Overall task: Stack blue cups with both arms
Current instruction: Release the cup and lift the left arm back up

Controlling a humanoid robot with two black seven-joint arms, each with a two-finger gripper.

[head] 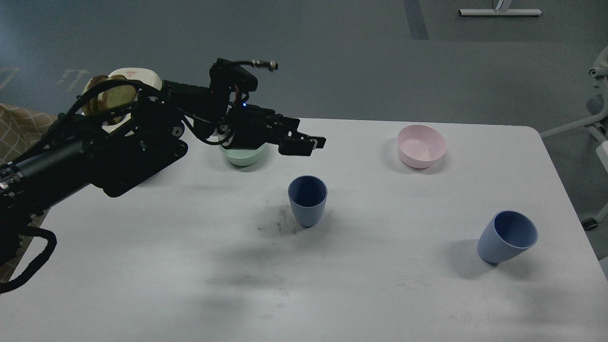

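1. Viewing from the head: left gripper raised above the white table, pointing right, fingertips beyond the centre cup and roughly in line with it. Fingers seen edge-on and dark; open or closed cannot be told. Nothing visibly held.
2. Centre blue cup upright at mid-table, mouth up, long axis vertical. Lies just below the fingertips in frame, so nearer to the robot than the gripper and lower down. Not touching.
3. Right blue cup at the near right of the table, appearing tilted with mouth toward upper right; well apart from the centre cup and from the left gripper.
4. Right arm and gripper absent from this view.
5. Green bowl partly hidden behind the left gripper at far left-centre; pink bowl at far right-centre. Neither part of the job.
6. Judgement: left arm clearly the nearer one to the centre cup; approach calls for coming down and back toward the near side, fingers either side of the rim. Right cup better suited to the right arm, once in view.
7. Risk: tapered narrow base, so a sideways nudge likely to tip the cup.
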